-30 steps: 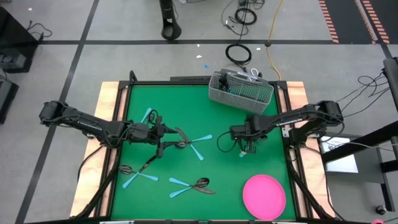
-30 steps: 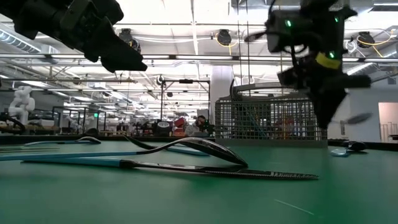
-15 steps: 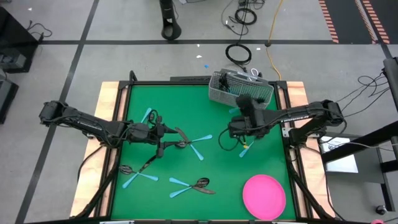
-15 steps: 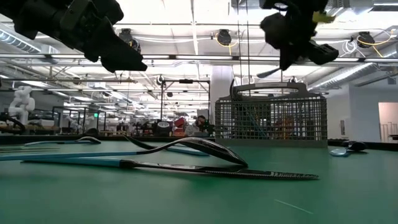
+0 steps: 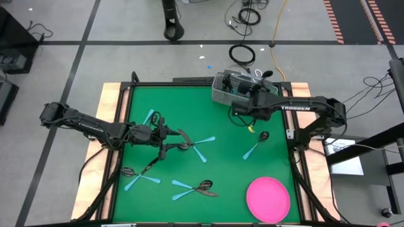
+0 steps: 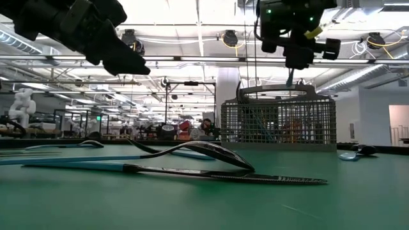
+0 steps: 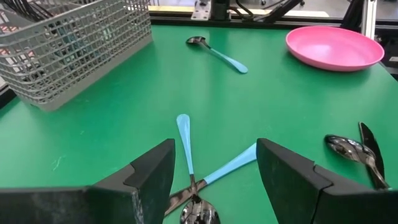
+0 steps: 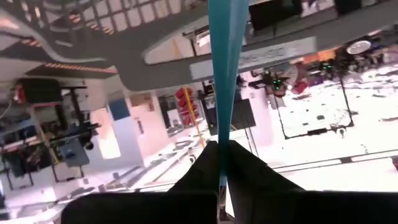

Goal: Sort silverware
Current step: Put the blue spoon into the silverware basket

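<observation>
Evidently the sorting was only partly done. Some silverware already stood in the wire caddy (image 5: 245,90) at the far edge of the table (image 5: 221,157), while most pieces lay loose on the green surface: a crossed cluster (image 5: 189,145) near the middle, a pair (image 5: 136,176) toward the near left, another pair (image 5: 196,186) at the near centre, one piece (image 5: 149,117) at the left, and a single spoon (image 5: 255,144) between the caddy and the pink plate (image 5: 268,198).

My right end effector (image 6: 293,62) was clenched on the light blue handle of one utensil (image 8: 225,68) and hung just above the caddy's rim, the piece pointing down toward the compartments; which compartment lay beneath it I could not tell. By my judgement, this piece remained to be dropped in.

My left end effector (image 7: 211,171) was spread wide and grasped nothing, hovering over the crossed cluster near the table's middle, apparently poised for the next pick.
</observation>
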